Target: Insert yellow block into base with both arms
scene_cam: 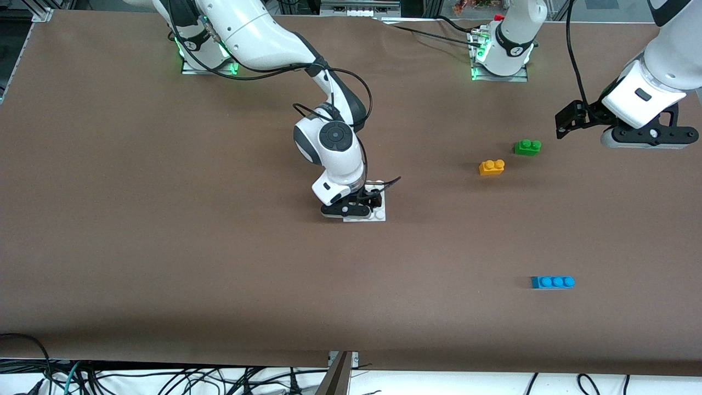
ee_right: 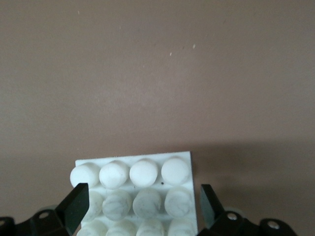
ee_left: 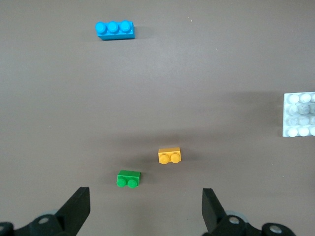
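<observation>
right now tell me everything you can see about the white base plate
The base is a flat white square plate, plastic by its look, with a grid of rounded studs on top, some grey-smudged. It lies flat on the brown table near the middle, well toward the right arm's end from the yellow block. The right gripper is down over it, fingers open and straddling its stud rows, hiding much of it from the front camera. No brick sits on the studs in view.
</observation>
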